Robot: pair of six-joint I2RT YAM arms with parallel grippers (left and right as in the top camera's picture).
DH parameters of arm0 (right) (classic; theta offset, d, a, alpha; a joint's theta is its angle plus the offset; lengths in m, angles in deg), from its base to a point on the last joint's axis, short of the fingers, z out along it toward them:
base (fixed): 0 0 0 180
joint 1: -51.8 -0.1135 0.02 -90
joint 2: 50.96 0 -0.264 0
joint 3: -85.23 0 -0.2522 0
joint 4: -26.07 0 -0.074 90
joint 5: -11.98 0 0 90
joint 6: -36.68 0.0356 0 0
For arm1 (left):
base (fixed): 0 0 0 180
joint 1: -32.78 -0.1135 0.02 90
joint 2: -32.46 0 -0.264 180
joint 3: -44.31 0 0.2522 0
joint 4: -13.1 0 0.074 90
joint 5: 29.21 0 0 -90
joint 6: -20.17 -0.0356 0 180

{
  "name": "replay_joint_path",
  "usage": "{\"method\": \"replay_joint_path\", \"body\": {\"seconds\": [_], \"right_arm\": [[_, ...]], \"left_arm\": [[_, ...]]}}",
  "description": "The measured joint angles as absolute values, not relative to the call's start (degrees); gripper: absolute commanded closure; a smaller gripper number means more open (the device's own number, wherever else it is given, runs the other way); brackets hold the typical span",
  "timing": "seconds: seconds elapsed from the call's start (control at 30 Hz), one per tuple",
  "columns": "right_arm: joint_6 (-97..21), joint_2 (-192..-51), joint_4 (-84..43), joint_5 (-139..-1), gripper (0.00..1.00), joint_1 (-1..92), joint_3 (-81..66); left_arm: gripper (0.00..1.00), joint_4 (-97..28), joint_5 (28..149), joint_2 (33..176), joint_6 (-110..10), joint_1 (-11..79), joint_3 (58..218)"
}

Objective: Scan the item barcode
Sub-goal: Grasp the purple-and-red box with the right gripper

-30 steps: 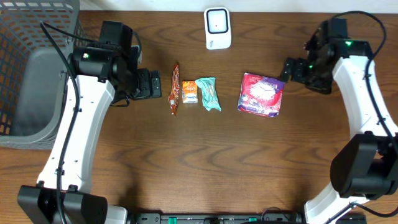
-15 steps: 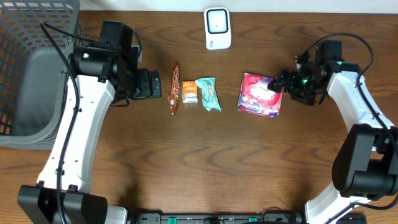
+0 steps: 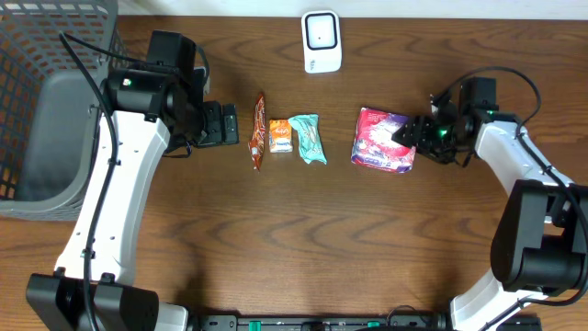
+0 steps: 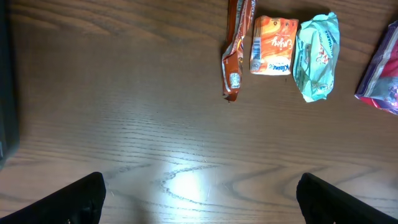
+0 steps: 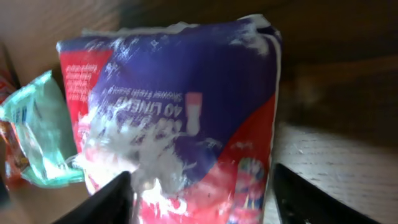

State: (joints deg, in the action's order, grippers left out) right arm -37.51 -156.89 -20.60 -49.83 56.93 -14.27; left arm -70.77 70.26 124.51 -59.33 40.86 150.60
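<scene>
A purple and red packet lies flat on the table right of centre; in the right wrist view the packet fills most of the frame. My right gripper is at its right end, open, one finger over the packet and the other beyond its right edge. The left fingertip is over the packet's face, while the right one stands a little clear. The white scanner stands at the back centre. My left gripper hovers open over bare wood, left of the snack row.
A brown snack stick, a small orange pack and a teal wrapper lie in a row left of the packet. A grey mesh basket stands at the far left.
My right gripper has come down and to the left, from beside the packet onto its right end, and its jaws have narrowed. The left arm has not moved.
</scene>
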Motion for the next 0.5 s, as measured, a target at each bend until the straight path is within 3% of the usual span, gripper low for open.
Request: {"method": "replay_joint_path", "body": {"seconds": [0.17, 0.23, 0.37, 0.47, 0.5], "right_arm": [[-35.4, -156.9, -13.5, -49.1, 0.36, 56.5, -18.1], [-34.6, -156.9, -10.5, -48.8, 0.42, 55.9, -19.8], [-33.3, -156.9, -7.5, -48.1, 0.67, 54.4, -22.4], [-32.4, -156.9, -6.5, -47.8, 0.99, 53.4, -22.7], [-32.1, -156.9, -6.1, -47.7, 0.99, 53.1, -22.7]], "left_arm": [[0.02, -70.8, 70.3, 124.5, -59.3, 40.9, 150.6], [0.02, -70.8, 70.3, 124.5, -59.3, 40.9, 150.6], [0.02, -70.7, 70.3, 124.5, -59.3, 40.9, 150.6], [0.02, -70.8, 70.3, 124.5, -59.3, 40.9, 150.6], [0.02, -70.7, 70.2, 124.5, -59.3, 40.9, 150.6]]}}
